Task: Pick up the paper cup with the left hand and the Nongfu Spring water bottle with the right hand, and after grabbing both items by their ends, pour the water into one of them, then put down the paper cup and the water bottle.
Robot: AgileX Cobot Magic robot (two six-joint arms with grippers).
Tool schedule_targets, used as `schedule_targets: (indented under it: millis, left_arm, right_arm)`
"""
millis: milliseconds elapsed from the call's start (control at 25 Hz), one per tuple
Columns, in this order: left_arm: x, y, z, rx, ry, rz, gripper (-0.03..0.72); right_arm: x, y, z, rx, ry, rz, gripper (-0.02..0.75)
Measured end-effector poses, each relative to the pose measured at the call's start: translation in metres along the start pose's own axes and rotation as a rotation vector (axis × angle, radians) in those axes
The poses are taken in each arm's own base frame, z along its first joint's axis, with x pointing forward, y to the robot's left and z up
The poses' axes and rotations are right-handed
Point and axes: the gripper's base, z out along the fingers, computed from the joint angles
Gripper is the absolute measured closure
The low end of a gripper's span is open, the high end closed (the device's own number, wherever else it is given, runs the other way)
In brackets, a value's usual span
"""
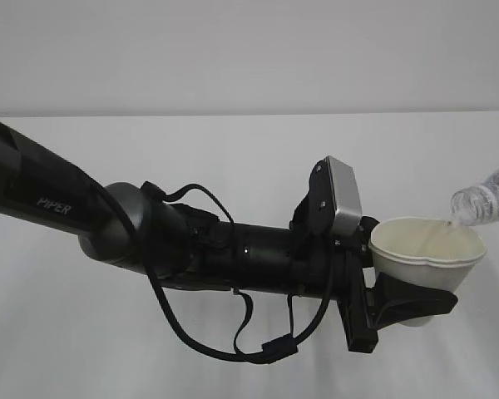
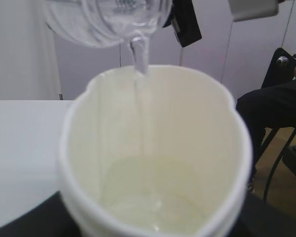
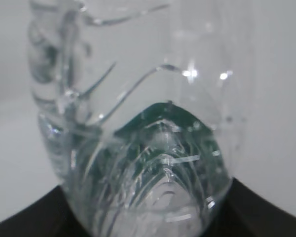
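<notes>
Paper cup (image 1: 427, 248), rim squeezed out of round, part-filled with water (image 2: 153, 195), gripped low on its wall by the left hand (image 1: 406, 301) above the white table (image 1: 233, 166); Nongfu Spring water bottle (image 1: 486, 204), tilted neck-down over the rim, pouring a thin stream, its base clasped by the right hand (image 3: 148, 217), fingers set bottle-wide.

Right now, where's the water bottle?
In the exterior view, the water bottle is tipped at the far right edge, its neck over the paper cup rim.
</notes>
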Motion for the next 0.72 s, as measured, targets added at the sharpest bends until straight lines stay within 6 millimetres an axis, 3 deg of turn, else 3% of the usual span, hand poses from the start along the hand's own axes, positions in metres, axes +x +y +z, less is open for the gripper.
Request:
schedule_targets:
  millis: [720]
  left_arm:
    - [0.0000, 0.0000, 0.0000, 0.000, 0.000, 0.000, 0.288]
  right_arm:
    - [0.0000, -0.0004, 0.0000, 0.004, 0.000, -0.018, 0.318]
